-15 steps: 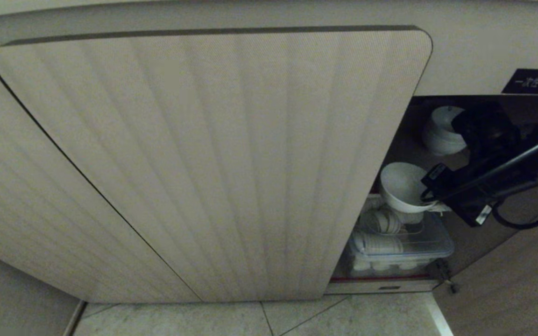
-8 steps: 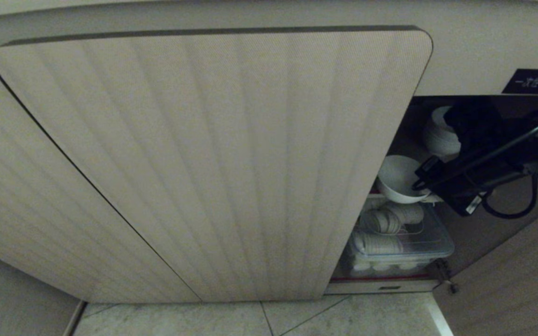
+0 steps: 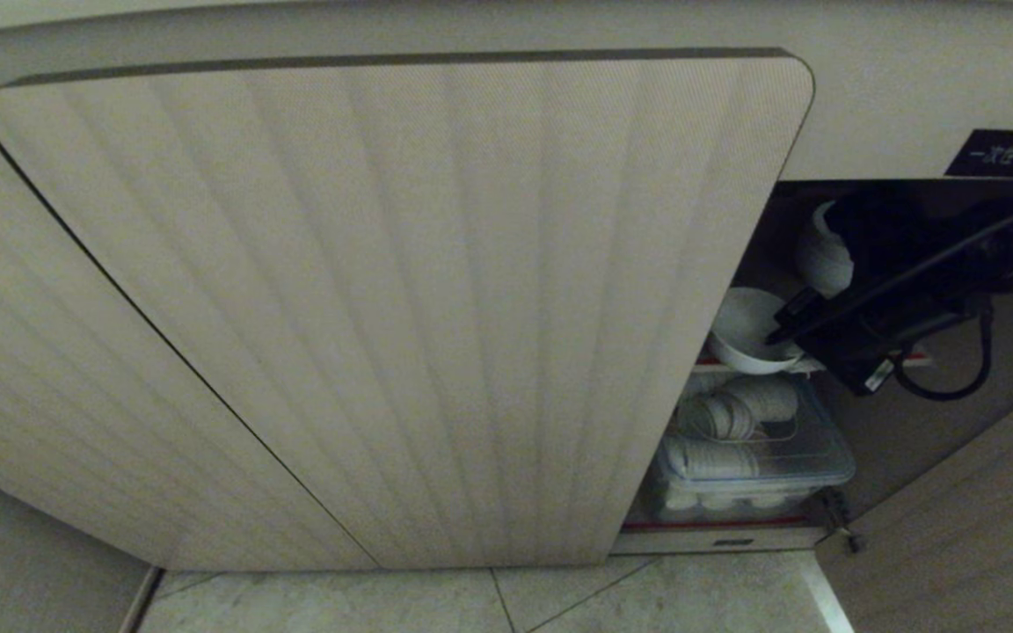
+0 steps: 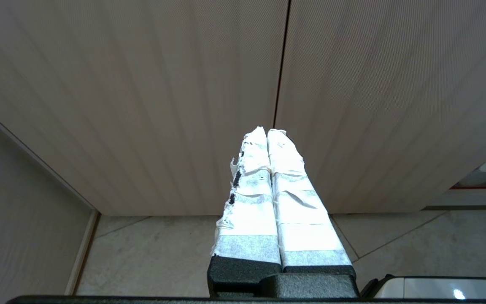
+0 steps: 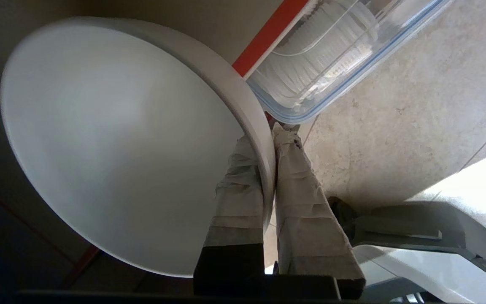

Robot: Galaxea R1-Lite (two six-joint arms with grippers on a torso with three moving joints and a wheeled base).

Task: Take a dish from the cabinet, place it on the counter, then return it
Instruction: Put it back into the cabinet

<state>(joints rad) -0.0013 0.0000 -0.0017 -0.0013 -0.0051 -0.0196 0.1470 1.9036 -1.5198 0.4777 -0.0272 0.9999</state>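
One bowl is pinched at its rim by the right tool, inside the cabinet above the shelf edge. Left tool is closed, empty, parked. Setting the bowl down on the shelf and release are judged the only steps left.

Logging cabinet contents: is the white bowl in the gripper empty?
Empty: the right wrist view shows the dish's bare white inside, rim pinched by the right gripper.

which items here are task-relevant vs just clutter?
In the job:
- white bowl, rim pinched in right claw
- cabinet, its shelf edge red-striped

Just lying about:
- clear tub of stacked white dishes
- white bowls at the shelf back
- black label
- left claw, parked, shut
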